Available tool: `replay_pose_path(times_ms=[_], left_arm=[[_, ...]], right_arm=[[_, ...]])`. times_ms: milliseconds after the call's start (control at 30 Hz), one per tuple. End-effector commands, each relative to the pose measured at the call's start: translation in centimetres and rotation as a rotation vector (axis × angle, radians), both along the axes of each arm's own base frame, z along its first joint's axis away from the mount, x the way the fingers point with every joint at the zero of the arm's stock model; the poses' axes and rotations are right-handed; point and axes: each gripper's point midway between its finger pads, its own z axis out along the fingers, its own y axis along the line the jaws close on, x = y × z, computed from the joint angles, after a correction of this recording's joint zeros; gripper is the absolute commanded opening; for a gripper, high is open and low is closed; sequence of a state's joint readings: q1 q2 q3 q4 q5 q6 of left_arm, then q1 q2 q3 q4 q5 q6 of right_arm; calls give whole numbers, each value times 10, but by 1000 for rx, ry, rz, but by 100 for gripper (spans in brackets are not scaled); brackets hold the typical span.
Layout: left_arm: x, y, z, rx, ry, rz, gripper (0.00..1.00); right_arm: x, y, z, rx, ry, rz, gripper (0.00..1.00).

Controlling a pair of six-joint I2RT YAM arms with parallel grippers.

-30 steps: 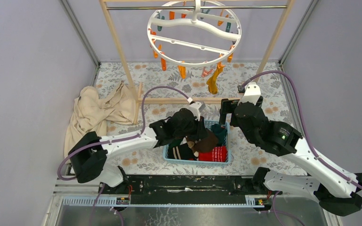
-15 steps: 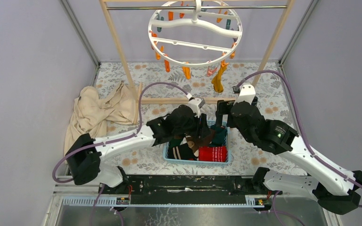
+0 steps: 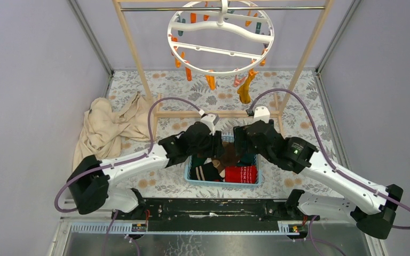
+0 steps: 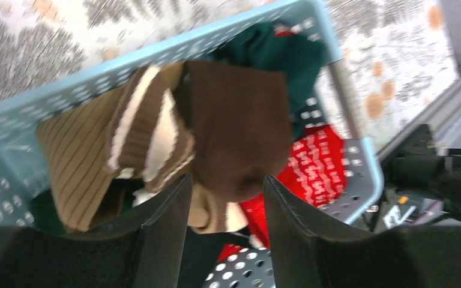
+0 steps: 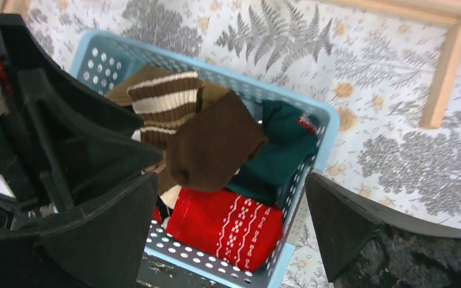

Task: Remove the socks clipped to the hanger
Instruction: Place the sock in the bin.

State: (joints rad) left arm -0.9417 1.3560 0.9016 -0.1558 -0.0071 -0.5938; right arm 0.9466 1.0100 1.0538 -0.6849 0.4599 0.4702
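Observation:
The white round hanger (image 3: 220,37) hangs from the rack's top rail with orange clips. One mustard sock (image 3: 244,88) hangs clipped at its right side. Below it, a light blue basket (image 3: 221,183) holds socks. In the left wrist view, my left gripper (image 4: 227,186) is open just above the basket (image 4: 96,75), and a brown sock (image 4: 240,132) lies loose past its tips. My right gripper (image 5: 229,180) stands wide open over the same basket (image 5: 330,129), above the brown sock (image 5: 213,144), a red patterned sock (image 5: 228,225) and a dark green sock (image 5: 279,147).
A beige cloth (image 3: 109,125) lies heaped at the left beside the wooden rack frame (image 3: 133,53), whose base bar (image 3: 213,113) runs just behind the basket. Both arms crowd together over the basket. Grey walls close in on either side.
My left gripper has opened and let the brown sock drop into the basket. Both arms have shifted left, the right one coming over the basket.

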Motion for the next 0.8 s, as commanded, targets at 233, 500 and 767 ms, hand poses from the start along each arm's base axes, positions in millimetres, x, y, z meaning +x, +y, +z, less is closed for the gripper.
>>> replay_pose_path(times_ms=[233, 500, 767], left_arm=[[5, 15, -61, 70, 81, 61, 49], [-2, 26, -81, 102, 129, 89, 48], [-3, 33, -98, 119, 146, 116, 47]], right_arm=[[-12, 28, -74, 45, 175, 22, 81], [-24, 15, -135, -73, 310, -35, 81], [-21, 13, -179, -87, 413, -51, 87]])
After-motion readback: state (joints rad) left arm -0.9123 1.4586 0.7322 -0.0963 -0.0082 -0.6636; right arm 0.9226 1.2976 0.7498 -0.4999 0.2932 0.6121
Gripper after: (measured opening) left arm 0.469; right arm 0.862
